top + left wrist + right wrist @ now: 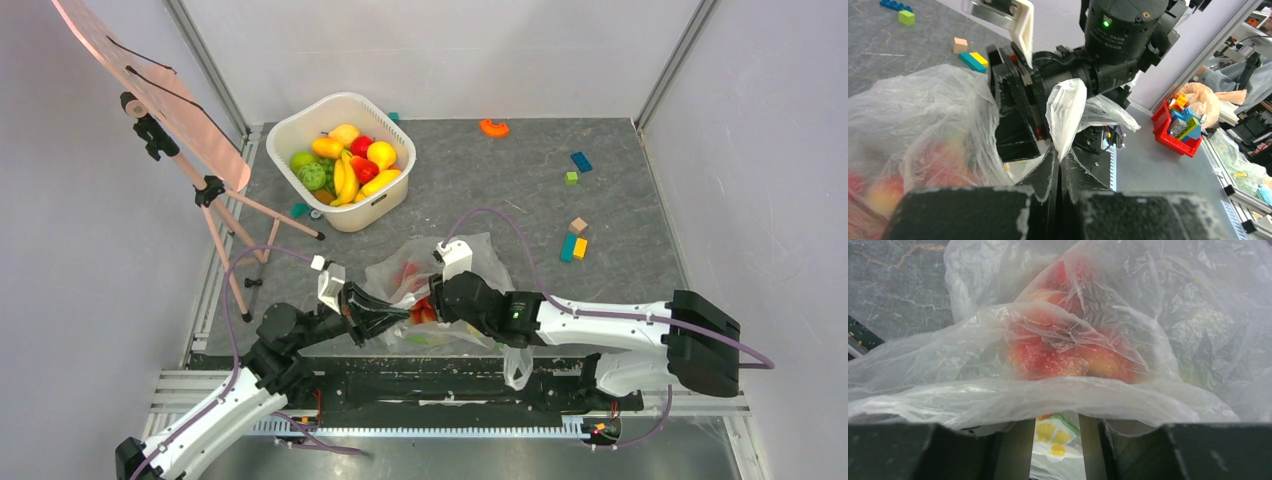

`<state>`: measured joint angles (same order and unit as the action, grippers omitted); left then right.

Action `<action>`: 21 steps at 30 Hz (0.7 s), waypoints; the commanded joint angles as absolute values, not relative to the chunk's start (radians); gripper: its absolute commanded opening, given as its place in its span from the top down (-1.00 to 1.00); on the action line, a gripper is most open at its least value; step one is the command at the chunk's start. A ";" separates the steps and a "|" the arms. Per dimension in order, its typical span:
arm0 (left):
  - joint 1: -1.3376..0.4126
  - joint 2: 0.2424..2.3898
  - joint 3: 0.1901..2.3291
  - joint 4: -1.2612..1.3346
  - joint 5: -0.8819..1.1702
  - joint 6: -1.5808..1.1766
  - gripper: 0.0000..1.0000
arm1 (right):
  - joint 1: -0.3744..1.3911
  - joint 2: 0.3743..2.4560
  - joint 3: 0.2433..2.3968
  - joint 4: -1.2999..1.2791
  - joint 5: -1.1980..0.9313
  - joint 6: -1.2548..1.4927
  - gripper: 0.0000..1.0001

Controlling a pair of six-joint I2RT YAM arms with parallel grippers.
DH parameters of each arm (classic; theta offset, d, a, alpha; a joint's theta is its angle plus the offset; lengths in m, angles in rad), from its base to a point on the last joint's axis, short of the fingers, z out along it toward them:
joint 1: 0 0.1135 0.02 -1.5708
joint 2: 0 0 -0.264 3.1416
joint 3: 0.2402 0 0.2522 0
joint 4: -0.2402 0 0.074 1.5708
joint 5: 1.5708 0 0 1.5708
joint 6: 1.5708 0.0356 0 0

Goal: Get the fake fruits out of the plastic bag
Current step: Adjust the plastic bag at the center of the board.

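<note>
Several fake fruits [1058,357] are lying inside the plastic bag [1173,315], showing as red, pink and orange shapes blurred by the film. I am making out at least two in the right wrist view, but the crinkles are hiding any true count. One bag only is sitting slumped and crumpled on the grey mat [620,200]. None of its fruits is showing outside it, so I am judging the task as barely begun: the mouth is being opened, and every fruit is waiting to be lifted out.

Two grippers are meeting at the near side of the bag. The left gripper [1059,167] is clenched tight on a twisted strip of the bag's film, which is sticking up from between its closed fingers. The right gripper [1055,447] is sitting under the bag's edge with its jaws parted. Film is draping over its fingers, so whether the tips are touching a fruit I cannot tell.

Beyond the bag and to its left, one white tub [372,212] is holding a separate heap: one banana bunch [345,180] among green, red and yellow pieces. Beyond the bag to its right, six more things are lying scattered: one orange curved piece [493,127], one blue block [581,161], one green block [571,178], one tan block [578,226], and one teal block [567,247] touching one yellow block [580,248]. Farther left of the bag, one pink easel [160,95] is leaning.
</note>
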<state>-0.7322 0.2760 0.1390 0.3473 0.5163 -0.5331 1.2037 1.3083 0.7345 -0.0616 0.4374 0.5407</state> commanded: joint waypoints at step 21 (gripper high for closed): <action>-0.730 0.341 0.129 0.332 0.484 -0.534 0.96 | 0.970 1.615 0.891 0.227 0.243 0.437 -0.32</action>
<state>-0.7322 0.3466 0.1390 0.3336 0.5190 -0.5323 0.9817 1.5787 0.8181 0.1581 0.3042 0.4786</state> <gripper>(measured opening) 0.043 0.655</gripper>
